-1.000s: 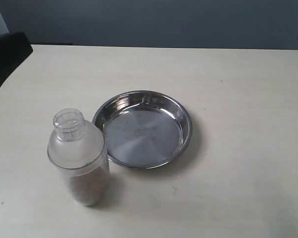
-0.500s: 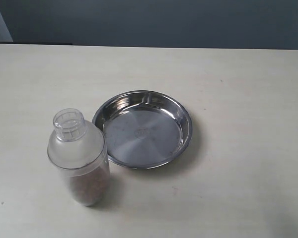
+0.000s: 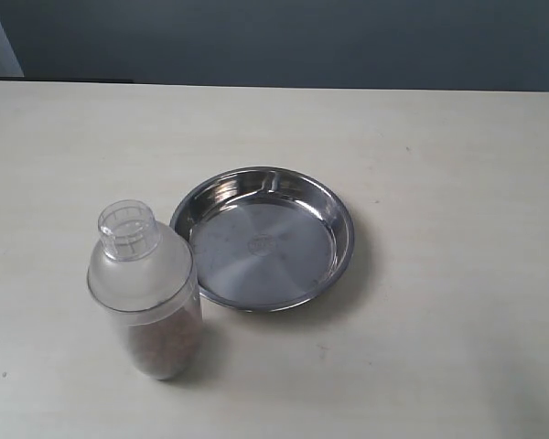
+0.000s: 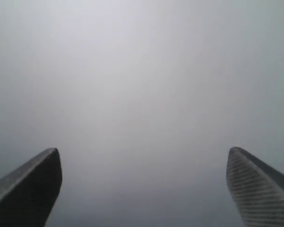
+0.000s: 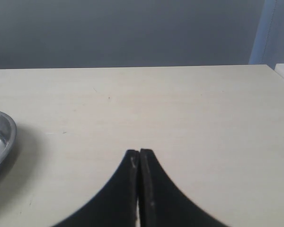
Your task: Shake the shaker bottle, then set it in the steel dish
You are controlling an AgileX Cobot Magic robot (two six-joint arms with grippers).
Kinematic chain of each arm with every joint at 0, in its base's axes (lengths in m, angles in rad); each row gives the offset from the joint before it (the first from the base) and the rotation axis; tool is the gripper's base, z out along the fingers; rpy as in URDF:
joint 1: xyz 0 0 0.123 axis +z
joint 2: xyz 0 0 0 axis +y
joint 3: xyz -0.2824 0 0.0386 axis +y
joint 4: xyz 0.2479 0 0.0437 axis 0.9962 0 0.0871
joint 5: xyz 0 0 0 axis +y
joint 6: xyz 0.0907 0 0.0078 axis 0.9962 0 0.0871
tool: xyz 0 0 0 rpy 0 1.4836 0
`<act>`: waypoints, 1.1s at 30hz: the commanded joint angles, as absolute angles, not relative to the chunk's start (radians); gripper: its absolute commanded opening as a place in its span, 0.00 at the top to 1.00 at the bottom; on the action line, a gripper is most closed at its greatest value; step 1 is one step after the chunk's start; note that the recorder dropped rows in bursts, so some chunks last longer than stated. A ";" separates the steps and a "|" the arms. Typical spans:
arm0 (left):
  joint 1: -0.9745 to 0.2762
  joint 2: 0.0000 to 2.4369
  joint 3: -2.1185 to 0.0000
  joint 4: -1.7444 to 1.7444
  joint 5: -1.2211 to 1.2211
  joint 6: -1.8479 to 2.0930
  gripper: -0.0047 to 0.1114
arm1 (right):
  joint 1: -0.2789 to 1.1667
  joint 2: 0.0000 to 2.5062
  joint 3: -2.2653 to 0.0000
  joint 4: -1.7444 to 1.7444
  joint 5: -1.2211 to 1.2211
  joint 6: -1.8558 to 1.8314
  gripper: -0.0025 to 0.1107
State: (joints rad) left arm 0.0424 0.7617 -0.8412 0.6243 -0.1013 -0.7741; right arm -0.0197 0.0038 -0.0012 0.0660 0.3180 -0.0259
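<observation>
The dark shape at the far-left edge 1 second ago is gone from the exterior view, while bottle and dish sit just where they were. The shaker bottle (image 3: 146,293) stands upright on the pale table (image 3: 439,137), with brown granules in its lower part, just beside the steel dish (image 3: 343,229) on its left. Whether they touch, I cannot tell. The left gripper (image 4: 143,150) is spread wide against blank grey. The right gripper (image 5: 140,152) has its fingers pressed together, holding nothing, and the dish's rim shows at the edge of its wrist view.

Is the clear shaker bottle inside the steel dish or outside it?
Outside. The clear plastic shaker bottle stands upright on the pale table beside the round shiny steel dish, which holds nothing.
</observation>
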 commanded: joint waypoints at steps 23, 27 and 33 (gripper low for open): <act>-0.034 0.832 -0.675 -1.398 0.096 1.459 0.26 | -0.021 0.000 0.000 0.065 0.306 -0.026 0.98; -0.034 0.832 -0.563 -1.513 0.075 1.585 0.26 | -0.021 0.000 0.000 0.065 0.306 -0.026 0.98; -0.012 0.785 -0.675 -1.744 0.201 1.664 0.26 | -0.021 0.000 0.000 0.065 0.306 -0.026 0.98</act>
State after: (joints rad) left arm -0.0236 0.8099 -0.5964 -1.6937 0.1317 1.6952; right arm -0.0197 0.0038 -0.0012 0.0660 0.3180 -0.0259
